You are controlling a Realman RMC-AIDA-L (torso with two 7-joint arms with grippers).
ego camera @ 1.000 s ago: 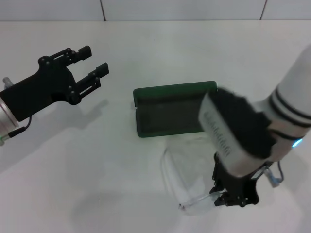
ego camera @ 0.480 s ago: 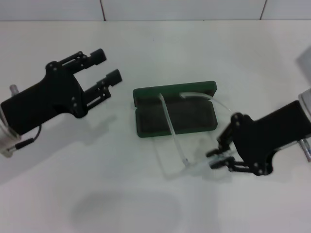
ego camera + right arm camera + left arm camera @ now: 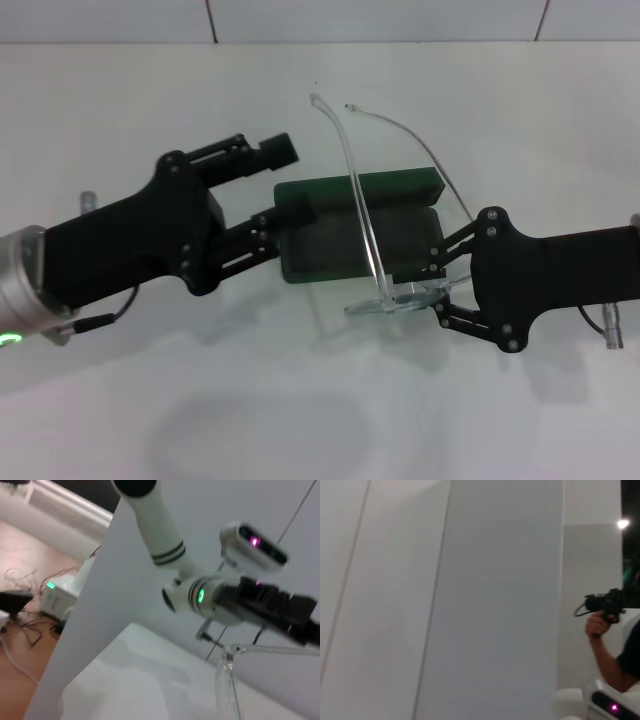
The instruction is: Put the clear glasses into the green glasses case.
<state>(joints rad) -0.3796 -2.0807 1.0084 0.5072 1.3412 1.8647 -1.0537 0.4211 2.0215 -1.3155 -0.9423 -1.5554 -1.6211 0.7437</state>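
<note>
A: Where do we have the clear glasses (image 3: 372,225)?

B: Our right gripper (image 3: 432,283) is clamped on their lens, holding them above the near right part of the open green glasses case (image 3: 340,235), arms pointing to the far side.

A: And our left gripper (image 3: 285,183)?

B: Its fingers are spread apart at the case's left end, one by the lid's far corner, the other over the left edge. The case sits mid-table (image 3: 480,110).

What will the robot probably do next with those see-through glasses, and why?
Probably keep holding them up while the left gripper reaches in to fold their arms. The right gripper holds the clear glasses by the lens, arms pointing up, above the open green glasses case. The left gripper, fingers open, sits at the case's left end, perhaps to fold the glasses' arms.
</note>
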